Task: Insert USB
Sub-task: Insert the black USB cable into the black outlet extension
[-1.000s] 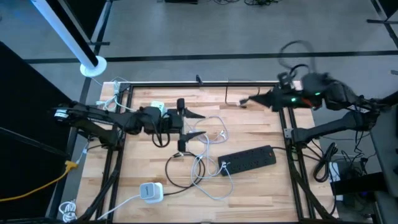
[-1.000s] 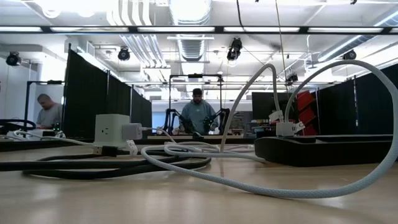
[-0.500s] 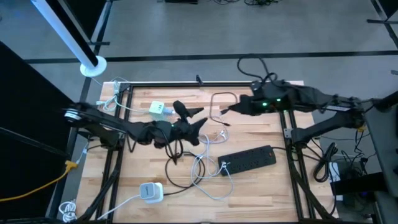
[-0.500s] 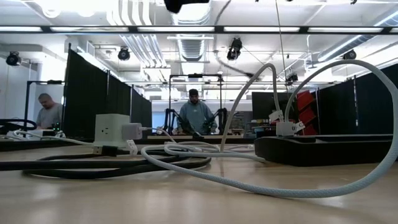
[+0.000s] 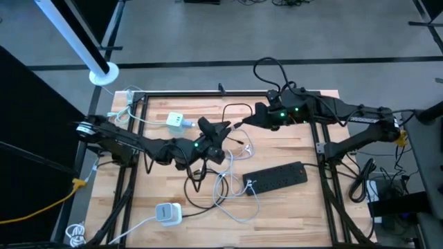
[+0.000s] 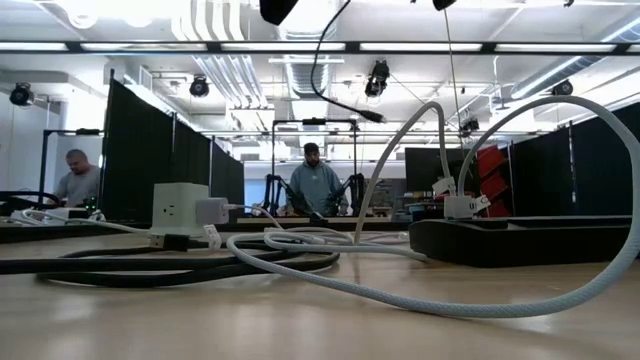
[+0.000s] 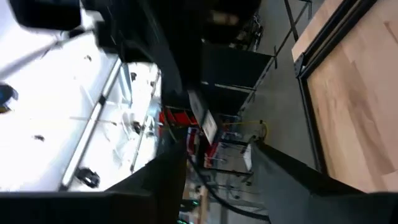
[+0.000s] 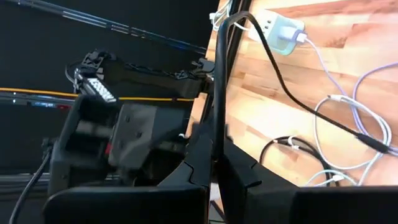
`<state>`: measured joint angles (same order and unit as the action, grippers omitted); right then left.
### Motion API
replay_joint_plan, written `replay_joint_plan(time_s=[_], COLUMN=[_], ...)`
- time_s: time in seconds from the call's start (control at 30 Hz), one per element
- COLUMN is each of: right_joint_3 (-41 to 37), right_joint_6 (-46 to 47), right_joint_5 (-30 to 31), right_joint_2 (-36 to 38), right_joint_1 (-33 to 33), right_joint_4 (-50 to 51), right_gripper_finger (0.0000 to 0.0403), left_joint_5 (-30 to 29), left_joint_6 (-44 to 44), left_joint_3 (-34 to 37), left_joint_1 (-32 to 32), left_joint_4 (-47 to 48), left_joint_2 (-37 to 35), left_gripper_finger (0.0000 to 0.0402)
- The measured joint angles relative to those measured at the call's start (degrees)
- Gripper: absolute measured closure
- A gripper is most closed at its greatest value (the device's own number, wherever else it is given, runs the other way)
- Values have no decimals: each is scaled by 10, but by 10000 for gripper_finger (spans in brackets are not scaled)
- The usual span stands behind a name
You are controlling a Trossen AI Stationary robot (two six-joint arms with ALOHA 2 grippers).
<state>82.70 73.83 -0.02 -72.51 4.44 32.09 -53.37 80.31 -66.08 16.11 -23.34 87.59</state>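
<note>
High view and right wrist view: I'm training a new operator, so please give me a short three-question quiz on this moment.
1. True or false: the right gripper is shut on a black cable.
2. What lies beside the white cables, toward the right arm's side? A: a black power strip. B: a mug. C: a keyboard.
3. Fill in: the left gripper hovers above the ___ table.
Key: 1 true; 2 A; 3 wooden.
</note>
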Motion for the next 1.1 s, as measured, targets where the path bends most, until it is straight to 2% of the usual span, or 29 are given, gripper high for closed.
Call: replay_joint_plan(time_s=[0.2, 0.53, 0.97, 1.1], right_joint_3=[0, 0, 0, 0], right_joint_6=[-10, -7, -4, -4], right_joint_5=[-2, -16, -31, -31], right_joint_2=[0, 0, 0, 0], right_joint_1=[3, 1, 1, 1], right_joint_4=[-11, -11, -11, -11], right_gripper_finger=[403, 403, 403, 403], left_joint_5=[5, 48, 49, 49], left_joint_6=[17, 26, 73, 81], left_joint_3=[0, 0, 0, 0], left_joint_1=[-1, -7, -13, -13], left_joint_4=[2, -5, -16, -16], left_joint_2=[0, 0, 0, 0], left_gripper_finger=[262, 289, 291, 306])
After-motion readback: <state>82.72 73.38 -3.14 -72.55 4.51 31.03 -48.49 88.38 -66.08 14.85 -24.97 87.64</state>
